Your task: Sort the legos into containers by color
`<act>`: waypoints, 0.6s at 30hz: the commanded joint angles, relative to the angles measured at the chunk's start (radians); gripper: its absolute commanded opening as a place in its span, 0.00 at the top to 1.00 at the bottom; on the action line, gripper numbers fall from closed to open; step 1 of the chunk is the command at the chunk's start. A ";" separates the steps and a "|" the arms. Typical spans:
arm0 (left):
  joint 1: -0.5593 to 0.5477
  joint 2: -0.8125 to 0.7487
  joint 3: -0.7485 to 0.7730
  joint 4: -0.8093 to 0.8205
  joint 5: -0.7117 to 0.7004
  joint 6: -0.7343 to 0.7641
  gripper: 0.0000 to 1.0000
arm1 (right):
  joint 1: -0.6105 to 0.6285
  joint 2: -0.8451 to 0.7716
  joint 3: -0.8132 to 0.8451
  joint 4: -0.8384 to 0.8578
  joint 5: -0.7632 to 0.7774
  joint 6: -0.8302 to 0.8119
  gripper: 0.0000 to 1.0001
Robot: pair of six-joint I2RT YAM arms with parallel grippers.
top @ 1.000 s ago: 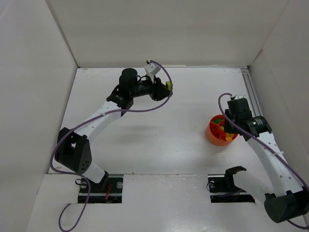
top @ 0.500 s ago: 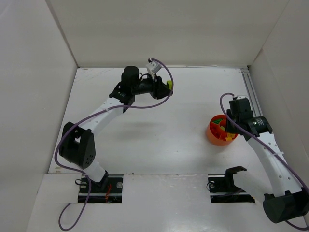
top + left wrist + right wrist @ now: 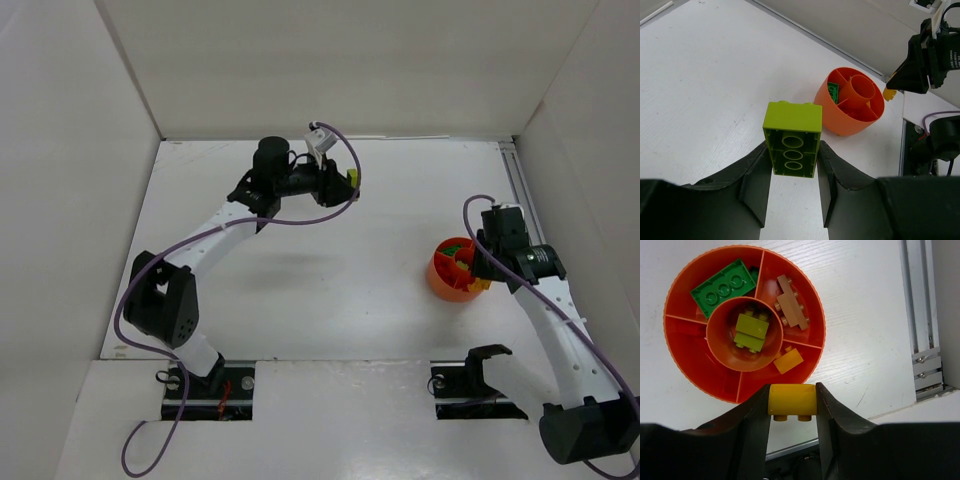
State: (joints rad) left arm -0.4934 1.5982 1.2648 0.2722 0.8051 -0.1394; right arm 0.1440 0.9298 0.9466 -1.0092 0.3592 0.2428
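Note:
My left gripper (image 3: 792, 160) is shut on a lime green lego (image 3: 792, 138), held at the far middle of the table (image 3: 350, 178). The orange bowl (image 3: 455, 270) stands at the right and shows in the left wrist view (image 3: 850, 102). My right gripper (image 3: 792, 402) is shut on a yellow lego (image 3: 792, 401), held just past the bowl's near rim (image 3: 740, 397). In the bowl lie a dark green lego (image 3: 722, 287), a brown lego (image 3: 791, 304), a yellow lego (image 3: 788, 361) and a lime green lego (image 3: 751, 331) in the centre cup.
White walls close in the table at the back and on both sides. A metal rail (image 3: 920, 315) runs along the table's right edge beside the bowl. The arm bases sit at the near edge (image 3: 210, 385).
My right gripper has moved slightly right and nearer, off the bowl's middle toward its near-right rim. My left arm has barely shifted, still holding the lime green lego.

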 commanded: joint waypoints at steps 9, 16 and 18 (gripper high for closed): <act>0.004 0.019 0.059 0.036 0.046 -0.006 1.00 | -0.006 -0.097 -0.071 0.126 0.063 0.107 0.95; 0.004 0.037 0.070 0.036 0.078 -0.017 1.00 | -0.006 -0.118 -0.080 0.135 0.063 0.116 0.82; 0.004 0.037 0.070 0.036 0.078 -0.017 1.00 | -0.006 -0.118 -0.080 0.145 0.054 0.116 0.82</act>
State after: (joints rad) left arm -0.4934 1.6413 1.2854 0.2722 0.8394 -0.1486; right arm 0.1436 0.8219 0.8688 -0.9199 0.3962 0.3401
